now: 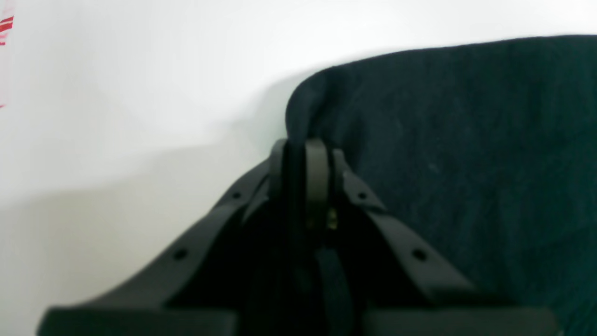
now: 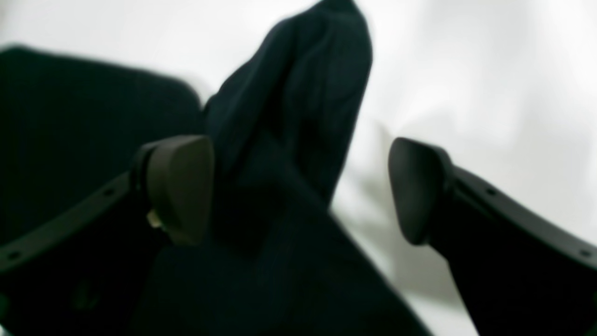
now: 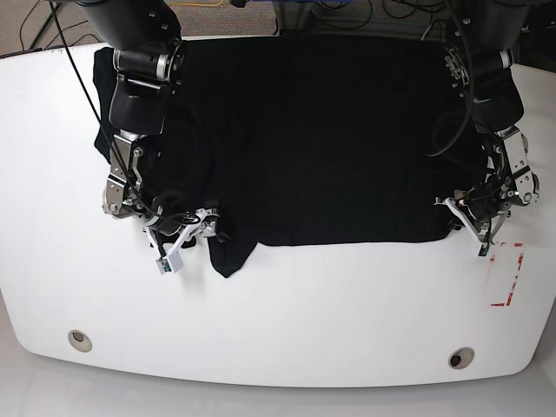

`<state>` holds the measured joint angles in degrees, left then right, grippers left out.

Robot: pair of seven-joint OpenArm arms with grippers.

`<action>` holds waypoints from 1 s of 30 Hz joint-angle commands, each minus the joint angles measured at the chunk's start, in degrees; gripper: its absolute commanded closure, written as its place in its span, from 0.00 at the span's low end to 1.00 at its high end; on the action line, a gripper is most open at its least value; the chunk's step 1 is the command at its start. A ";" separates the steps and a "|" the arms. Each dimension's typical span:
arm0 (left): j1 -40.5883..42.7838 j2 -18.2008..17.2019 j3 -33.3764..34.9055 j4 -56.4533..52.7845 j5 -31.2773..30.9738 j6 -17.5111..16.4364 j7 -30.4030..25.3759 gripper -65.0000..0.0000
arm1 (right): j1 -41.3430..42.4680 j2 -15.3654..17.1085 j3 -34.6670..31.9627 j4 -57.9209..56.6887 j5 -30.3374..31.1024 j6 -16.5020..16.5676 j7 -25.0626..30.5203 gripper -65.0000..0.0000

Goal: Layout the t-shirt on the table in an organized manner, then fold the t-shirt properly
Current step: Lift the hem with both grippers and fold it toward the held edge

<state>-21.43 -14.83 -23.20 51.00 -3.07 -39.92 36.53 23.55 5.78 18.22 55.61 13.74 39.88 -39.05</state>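
The black t-shirt [image 3: 313, 139] lies spread over the back half of the white table [image 3: 304, 321]. My left gripper [image 1: 303, 149] is shut on the shirt's rounded corner edge [image 1: 466, 140]; in the base view it [image 3: 456, 217] sits at the shirt's front right corner. My right gripper [image 2: 298, 191] is open, its fingers [image 2: 179, 186] on either side of a bunched fold of the shirt [image 2: 289, 116]. In the base view it [image 3: 184, 239] is at the shirt's front left, beside a hanging flap.
A red-outlined rectangle mark [image 3: 508, 274] lies on the table just in front of the left gripper and shows at the edge of the left wrist view [image 1: 5, 28]. Two round grommet holes [image 3: 79, 340] [image 3: 460, 357] sit near the front edge.
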 commanded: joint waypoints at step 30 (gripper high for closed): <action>-0.24 -0.51 0.04 0.12 1.80 -0.08 2.46 0.94 | 7.44 -2.04 -0.15 -10.47 0.37 0.12 7.44 0.76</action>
<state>-21.43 -14.83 -23.24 51.00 -3.07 -39.94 36.53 28.95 3.29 18.11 44.23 13.21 39.57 -32.80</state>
